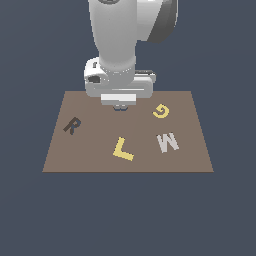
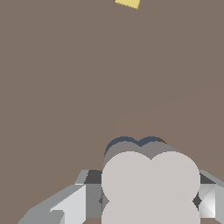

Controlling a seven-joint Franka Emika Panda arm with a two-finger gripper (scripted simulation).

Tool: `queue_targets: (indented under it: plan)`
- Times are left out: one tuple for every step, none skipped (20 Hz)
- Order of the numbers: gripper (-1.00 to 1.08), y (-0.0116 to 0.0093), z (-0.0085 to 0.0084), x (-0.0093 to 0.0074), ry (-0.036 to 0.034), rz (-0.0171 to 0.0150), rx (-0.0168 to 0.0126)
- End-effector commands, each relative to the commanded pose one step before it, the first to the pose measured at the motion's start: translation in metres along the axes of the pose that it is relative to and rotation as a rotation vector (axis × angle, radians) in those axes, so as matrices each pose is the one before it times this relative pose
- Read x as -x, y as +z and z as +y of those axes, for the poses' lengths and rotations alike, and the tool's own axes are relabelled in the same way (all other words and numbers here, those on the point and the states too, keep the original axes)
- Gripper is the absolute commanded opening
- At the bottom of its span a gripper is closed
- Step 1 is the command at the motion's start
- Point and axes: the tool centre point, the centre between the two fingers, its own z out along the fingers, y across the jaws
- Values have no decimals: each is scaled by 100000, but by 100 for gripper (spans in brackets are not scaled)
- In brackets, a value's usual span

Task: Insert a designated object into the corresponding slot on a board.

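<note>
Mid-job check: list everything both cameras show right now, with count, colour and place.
board: one, brown, flat under the arm.
letter R: one, dark, towards the exterior view's left on the board.
letter L: one, yellow, near the board's middle front.
letter G: one, yellow, towards the exterior view's right at the back.
letter W: one, whitish, nearer the front than the G.
block: one, pale grey-white with rounded lobes, between the tool's fingers.
slot: one, dark lobed edge showing just past the block; mostly hidden.
arm: one, white-grey, over the board's back.
tool: one, grey, low over the board, closed on the block.
</note>
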Motion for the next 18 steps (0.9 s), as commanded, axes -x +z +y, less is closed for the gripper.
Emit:
queue_targets:
  plan:
    - [-100, 27, -9, -6, -33, 9, -3]
    - [-100, 93, 10, -4, 0, 0, 0]
    - [-100, 151, -9, -7, -48, 8, 5]
    - [-100, 218, 23, -8, 0, 0, 0]
    - [-100, 214, -2, -7, -48, 8, 4]
    - [-100, 156, 17, -4, 0, 0, 0]
    - [-100, 94, 10, -2, 0, 0, 0]
    - [-100, 27, -22, -1, -48, 8, 4]
    - [100, 0, 0, 0, 0, 0, 0]
    - [100, 0, 0, 0, 0, 0, 0]
    - [100, 0, 0, 0, 0, 0, 0]
    - [100, 0, 0, 0, 0, 0, 0]
    - [100, 0, 0, 0, 0, 0, 0]
    - [100, 0, 0, 0, 0, 0, 0]
    - [100, 0, 0, 0, 0, 0, 0]
    - [100, 0, 0, 0, 0, 0, 0]
    - [100, 0, 0, 0, 0, 0, 0]
    - [100, 0, 0, 0, 0, 0, 0]
